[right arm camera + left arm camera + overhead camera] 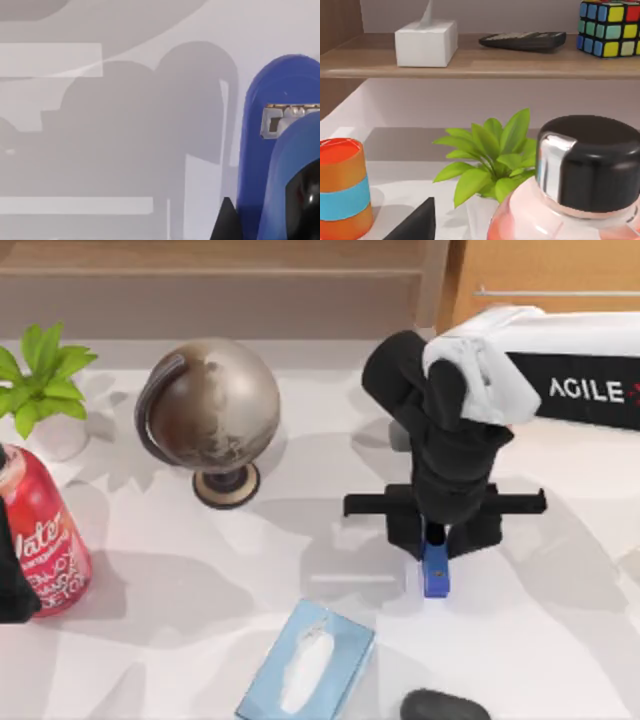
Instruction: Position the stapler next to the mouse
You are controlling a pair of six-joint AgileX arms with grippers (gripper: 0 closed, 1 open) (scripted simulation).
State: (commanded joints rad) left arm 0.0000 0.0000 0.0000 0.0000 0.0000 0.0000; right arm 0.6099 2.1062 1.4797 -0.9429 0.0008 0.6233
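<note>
Right gripper (436,540) clenched on the blue stapler (435,570), above the white table (560,640), right of centre.
Black mouse (445,706) sits at the front edge; tissue box (306,663) beside it, globe (210,420) behind, bottle (45,540) and plant (40,375) at left.

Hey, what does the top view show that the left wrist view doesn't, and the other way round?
Top view alone: the right gripper over the table's right half, shut on the blue stapler, the mouse at the near edge, the pale blue tissue box and the globe.
Left wrist view alone: a shelf holding a white tissue box, a flat dark device and a puzzle cube, plus an orange can.
Shared: the green plant.
</note>
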